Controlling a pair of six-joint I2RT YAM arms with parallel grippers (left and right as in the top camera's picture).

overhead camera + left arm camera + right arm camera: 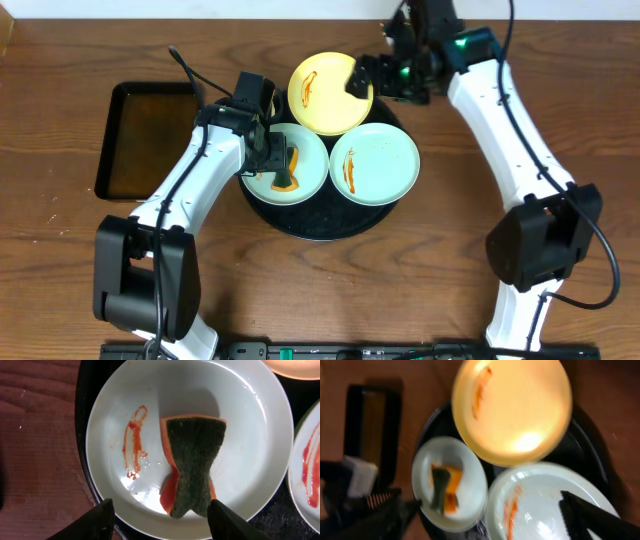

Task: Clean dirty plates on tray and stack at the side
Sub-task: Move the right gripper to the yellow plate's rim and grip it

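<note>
3 streaked plates [330,92] on 1 tray [310,226] w/ 1 sponge [192,465] on one; left claw [161,508], right claw [490,501] both splayed, empty.

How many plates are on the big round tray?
3. The yellow plate is at the back, one green plate on the left holds a sponge, and the other green plate sits on the right. None looks hidden.

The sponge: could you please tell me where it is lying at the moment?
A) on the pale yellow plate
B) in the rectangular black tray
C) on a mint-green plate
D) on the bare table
C: the left wrist view shows the sponge lying on the mint-green plate beside a sauce streak, with the left gripper open and its fingers clear of the sponge on either side.
</note>
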